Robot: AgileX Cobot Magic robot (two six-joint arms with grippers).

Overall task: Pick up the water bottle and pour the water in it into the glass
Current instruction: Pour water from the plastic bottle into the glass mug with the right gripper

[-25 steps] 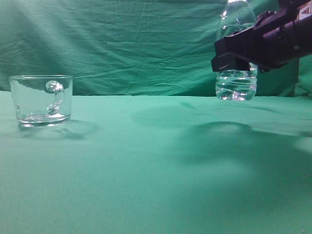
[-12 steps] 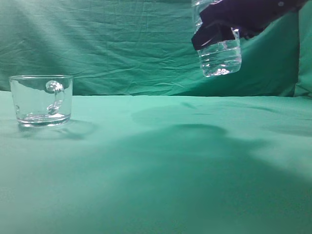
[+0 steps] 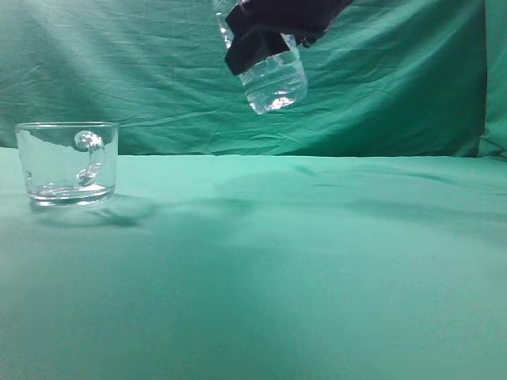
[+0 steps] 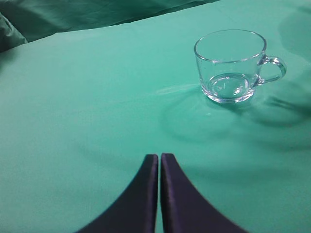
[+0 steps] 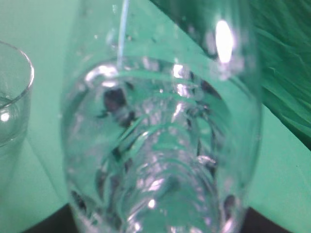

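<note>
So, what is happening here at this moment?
The right gripper holds the water bottle high in the air, to the right of the glass and tilted a little. The glass stands on the green cloth and looks empty. No pouring yet. The left gripper is shut and holds nothing.

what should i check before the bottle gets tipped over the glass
1. Grip: right gripper shut on the water bottle, lifted clear of the table: ok.
2. Bottle over the glass: not ok, it hangs well to the right of it.
3. Glass upright, mouth open, nothing inside: ok.
4. Left gripper shut, short of the glass: ok.
5. Water in the bottle: ok.
6. Bottle neck free of a cap: cannot tell, out of frame.
</note>
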